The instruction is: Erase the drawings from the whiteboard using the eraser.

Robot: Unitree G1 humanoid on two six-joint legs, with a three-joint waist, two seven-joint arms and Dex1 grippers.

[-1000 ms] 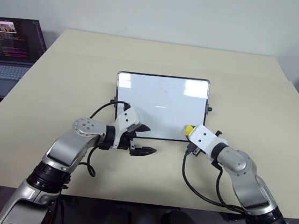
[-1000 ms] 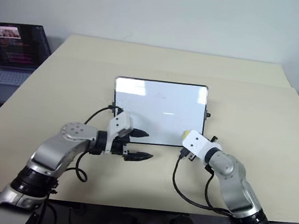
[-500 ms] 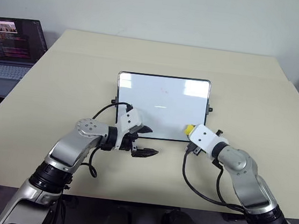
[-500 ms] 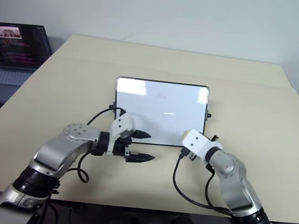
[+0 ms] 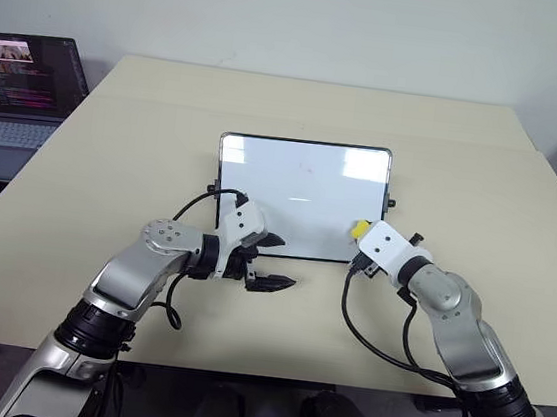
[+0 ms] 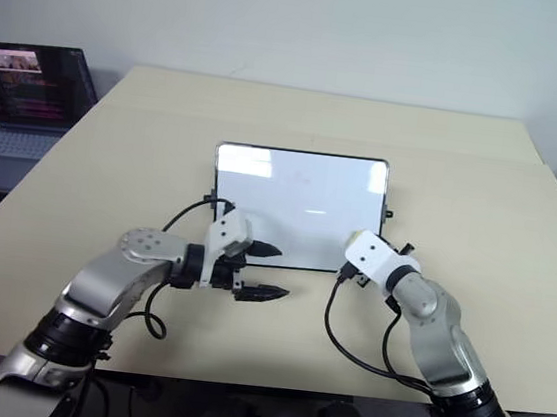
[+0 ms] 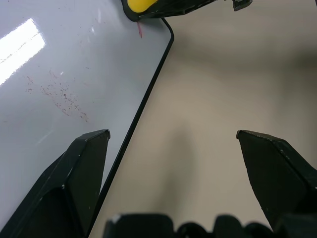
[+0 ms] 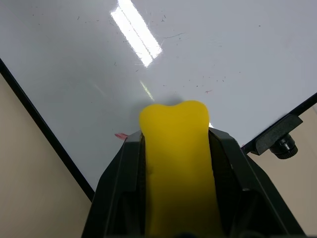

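The whiteboard [image 5: 300,199] stands at the middle of the table. My right gripper [image 5: 363,234] is shut on the yellow eraser [image 5: 359,228], whose tip rests on the board's lower right corner. In the right wrist view the eraser [image 8: 174,144] presses on the white surface, with a short red stroke of the drawings [image 8: 120,135] just beside it; the rest of them is hidden. The same red stroke [image 7: 139,29] shows by the eraser [image 7: 141,4] in the left wrist view. My left gripper [image 5: 272,261] stands open and empty by the board's lower edge.
An open laptop [image 5: 21,79] stands off the table's far left corner. The beige table [image 5: 464,169] reaches well past the board on every side. A black knob [image 8: 282,144] sticks out from the board's right edge.
My right gripper has carried the eraser a little across the board's white surface. The left arm has kept still.
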